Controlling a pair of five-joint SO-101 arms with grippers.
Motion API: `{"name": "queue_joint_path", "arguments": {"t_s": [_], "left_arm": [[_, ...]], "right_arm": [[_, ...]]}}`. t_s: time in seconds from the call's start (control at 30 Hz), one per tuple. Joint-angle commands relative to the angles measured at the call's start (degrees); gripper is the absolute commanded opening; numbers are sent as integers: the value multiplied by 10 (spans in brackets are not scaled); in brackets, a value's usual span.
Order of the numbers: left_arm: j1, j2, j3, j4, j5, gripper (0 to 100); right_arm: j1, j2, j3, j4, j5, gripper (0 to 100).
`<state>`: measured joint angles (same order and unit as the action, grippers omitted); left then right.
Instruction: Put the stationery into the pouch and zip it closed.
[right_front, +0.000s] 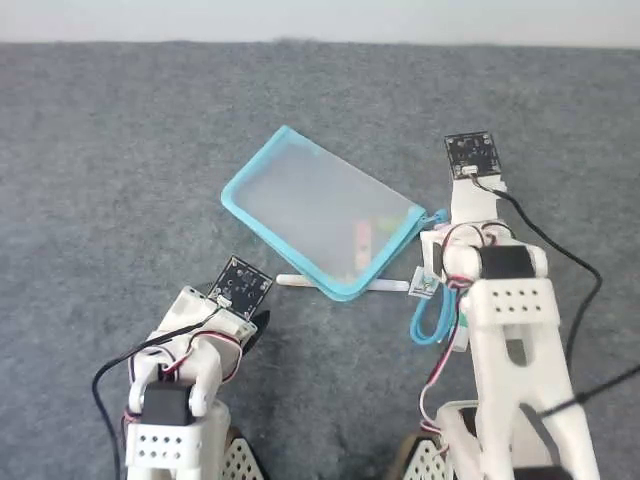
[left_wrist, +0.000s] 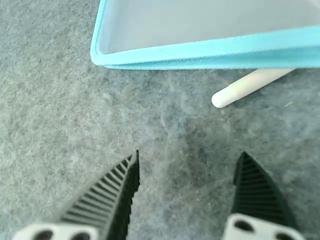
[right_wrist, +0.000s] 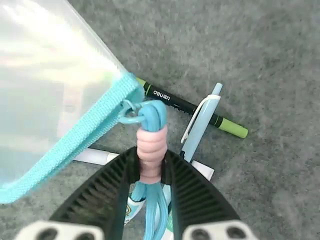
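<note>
Lying along the pouch's near edge and partly tucked under it, the white pen points its end at the left pincer, which gapes wide just short of it. The right pincer pinches the zip pull at the pouch's other end.

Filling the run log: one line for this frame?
left gripper open, empty | right gripper shut on zipper pull | pens outside pouch
</note>
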<state>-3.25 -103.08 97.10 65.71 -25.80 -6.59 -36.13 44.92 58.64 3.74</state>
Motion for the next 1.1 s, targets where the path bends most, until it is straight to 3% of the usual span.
{"name": "queue_joint_path", "arguments": {"t_s": [0.0,0.13,0.6,0.77,1.07], "left_arm": [[5,-17,-5,4,-3,291],[4,-17,-5,85,-4,291],[5,-17,-5,83,-4,291],[-9,-17,-5,34,-6,291],[-149,-17,-6,-116,-2,291]], "right_arm": [[-3,-38,1,5,-4,6],[-42,-38,16,4,-4,6],[-60,-40,56,-21,-4,7],[-61,-39,59,-21,-4,7],[-61,-38,84,-53,-4,7]]}}
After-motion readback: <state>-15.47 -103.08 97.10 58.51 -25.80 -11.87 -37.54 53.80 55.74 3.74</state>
